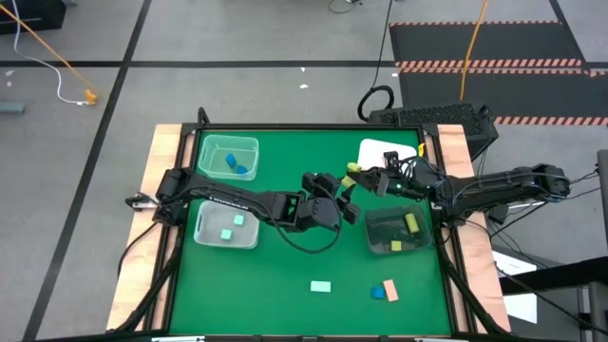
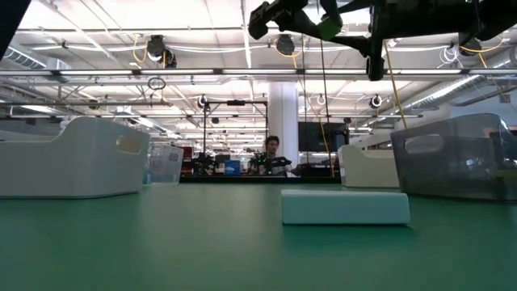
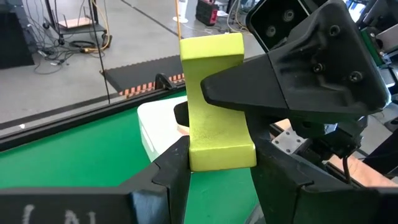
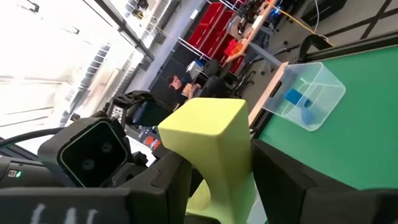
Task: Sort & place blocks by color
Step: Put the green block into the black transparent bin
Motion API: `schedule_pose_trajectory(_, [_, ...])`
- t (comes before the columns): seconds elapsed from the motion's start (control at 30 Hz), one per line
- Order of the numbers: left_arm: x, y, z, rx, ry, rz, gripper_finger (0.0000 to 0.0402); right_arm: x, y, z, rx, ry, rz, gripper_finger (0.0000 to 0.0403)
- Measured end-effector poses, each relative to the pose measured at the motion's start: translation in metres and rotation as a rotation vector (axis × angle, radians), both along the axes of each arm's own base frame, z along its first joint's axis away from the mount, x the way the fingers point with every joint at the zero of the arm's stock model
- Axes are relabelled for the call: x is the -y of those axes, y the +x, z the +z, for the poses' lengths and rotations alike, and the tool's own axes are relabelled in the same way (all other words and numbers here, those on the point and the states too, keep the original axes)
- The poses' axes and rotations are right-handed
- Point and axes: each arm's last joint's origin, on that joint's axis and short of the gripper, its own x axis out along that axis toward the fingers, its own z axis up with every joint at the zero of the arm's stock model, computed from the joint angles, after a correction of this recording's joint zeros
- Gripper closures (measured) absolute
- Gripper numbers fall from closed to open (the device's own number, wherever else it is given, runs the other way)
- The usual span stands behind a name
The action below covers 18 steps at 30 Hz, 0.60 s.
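Note:
A yellow-green block [image 1: 351,173], a short bar narrower at its middle, hangs in the air above the table's middle right. My left gripper [image 1: 343,186] is shut on one end of it and my right gripper [image 1: 365,177] is shut on it farther along. In the low view both grippers [image 2: 323,20] show high above the table. On the mat near the front edge lie a mint block [image 1: 321,285], an orange block [image 1: 390,289] and a blue block [image 1: 378,293]. My left gripper pinches the block's near end [image 3: 221,152] between its two fingers, coming roughly level from the table's left. The block sticks out beyond the fingers, lifted clear of the table. My right gripper pinches the block's narrow middle [image 4: 227,165] between its two fingers, coming level from the table's right. One finger [image 3: 280,81] lies across the block's side. The block's other end [image 4: 202,124] stands out past the fingers.
A clear tray [image 1: 228,157] with blue blocks stands far left. A white tray [image 1: 226,226] with mint blocks is nearer on the left. A dark tray [image 1: 397,233] with yellow-green blocks is on the right, and a white tray [image 1: 380,152] stands behind the grippers. A person sits in the room beyond.

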Motion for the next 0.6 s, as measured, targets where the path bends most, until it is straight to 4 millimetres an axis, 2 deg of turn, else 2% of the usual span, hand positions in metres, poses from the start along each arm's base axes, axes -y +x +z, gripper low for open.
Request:
schedule_pose_trajectory(0.4, [0.0002,0.0002,-0.0017,-0.009,0.000,-0.007,0.0254,0.0000,0.0000,-0.0037,-0.030,0.050,0.003,0.0256])
schedule_pose_trajectory(0.5, [0.0002,0.0002,-0.0026,-0.014,0.001,-0.006,0.0254,0.0001,0.0000,-0.0054,-0.047,0.052,-0.001,0.0276])
schedule_pose_trajectory(0.6, [0.0000,0.0003,-0.0022,-0.009,0.003,0.000,0.0254,0.0002,0.0000,-0.0060,-0.053,0.052,-0.005,0.0312])
